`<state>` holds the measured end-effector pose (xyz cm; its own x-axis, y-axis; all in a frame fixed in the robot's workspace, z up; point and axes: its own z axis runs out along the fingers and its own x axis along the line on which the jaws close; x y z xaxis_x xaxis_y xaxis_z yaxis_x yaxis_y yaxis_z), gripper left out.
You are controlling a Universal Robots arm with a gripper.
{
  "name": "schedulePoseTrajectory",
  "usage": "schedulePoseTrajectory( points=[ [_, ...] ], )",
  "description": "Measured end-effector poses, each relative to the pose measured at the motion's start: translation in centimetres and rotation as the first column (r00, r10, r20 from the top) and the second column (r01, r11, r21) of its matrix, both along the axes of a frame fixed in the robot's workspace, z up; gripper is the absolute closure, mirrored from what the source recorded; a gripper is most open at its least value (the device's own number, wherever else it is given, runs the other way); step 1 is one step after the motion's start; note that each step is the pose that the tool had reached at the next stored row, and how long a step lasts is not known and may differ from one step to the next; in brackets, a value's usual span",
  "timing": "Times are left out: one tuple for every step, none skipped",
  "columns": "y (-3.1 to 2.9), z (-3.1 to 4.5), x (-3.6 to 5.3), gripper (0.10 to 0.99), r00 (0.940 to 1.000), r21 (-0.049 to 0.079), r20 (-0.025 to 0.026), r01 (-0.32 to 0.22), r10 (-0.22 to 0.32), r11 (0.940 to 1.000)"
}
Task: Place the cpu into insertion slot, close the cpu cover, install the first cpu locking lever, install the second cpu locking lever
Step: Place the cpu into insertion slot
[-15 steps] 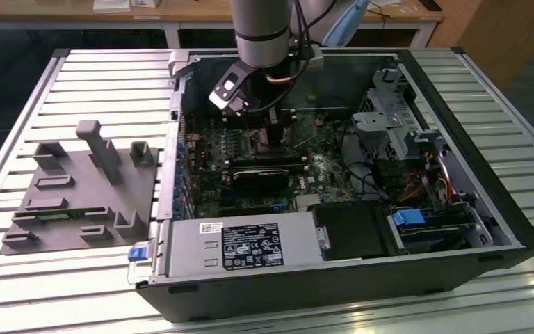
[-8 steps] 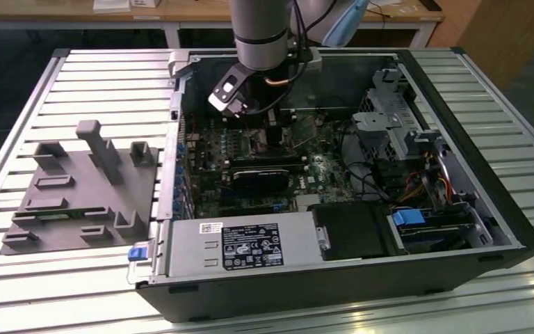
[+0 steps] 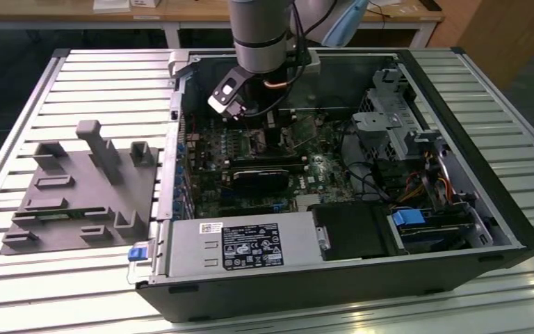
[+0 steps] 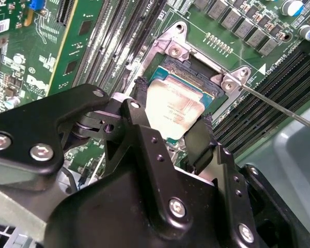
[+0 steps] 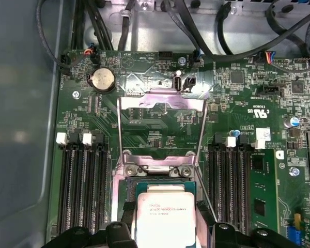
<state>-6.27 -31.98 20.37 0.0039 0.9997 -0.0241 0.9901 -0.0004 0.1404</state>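
Your gripper point(image 4: 173, 102) clamps the cpu point(image 4: 170, 111) between its fingers, over the insertion slot point(image 4: 191, 70) inside the open computer case point(image 3: 341, 292); the cpu cover point(image 5: 160, 101) is flipped open.

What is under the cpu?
The insertion slot: a dark strip shows beyond the cpu, which the gripper grips. The rest of the slot is covered by the chip.

cpu point(image 5: 163, 217): 1
socket point(image 4: 171, 64): 1
cover point(image 5: 163, 101): 1
levers point(image 5: 120, 129): 2
coin cell point(image 5: 102, 80): 1
memory slot banks point(image 5: 82, 191): 2
case point(image 3: 341, 292): 1
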Motion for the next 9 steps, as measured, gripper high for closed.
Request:
schedulePoseTrajectory(
  points=[
    [0.03, -0.06, -0.01, 0.549, 1.0000, 0.000, 0.0000, 0.000, 0.000, 1.0000],
    [0.07, -0.12, -0.01, 0.549, 1.0000, 0.000, 0.0000, 0.001, -0.001, 1.0000],
    [0.10, -0.19, -0.02, 0.549, 1.0000, 0.000, 0.0000, 0.001, -0.001, 1.0000],
    [0.13, -0.26, -0.02, 0.549, 1.0000, 0.000, 0.0000, 0.002, -0.002, 1.0000],
    [0.16, -0.33, -0.03, 0.549, 1.0000, 0.000, 0.0001, 0.003, -0.003, 1.0000],
    [0.18, -0.38, -0.05, 0.549, 1.0000, 0.000, 0.0000, 0.004, -0.004, 1.0000],
    [0.21, -0.43, -0.06, 0.549, 1.0000, 0.000, 0.0000, 0.005, -0.005, 1.0000],
    [0.25, -0.47, -0.07, 0.549, 1.0000, 0.000, -0.0002, 0.007, -0.007, 1.0000],
    [0.30, -0.51, -0.09, 0.549, 1.0000, 0.000, -0.0001, 0.010, -0.010, 1.0000]
  ],
)
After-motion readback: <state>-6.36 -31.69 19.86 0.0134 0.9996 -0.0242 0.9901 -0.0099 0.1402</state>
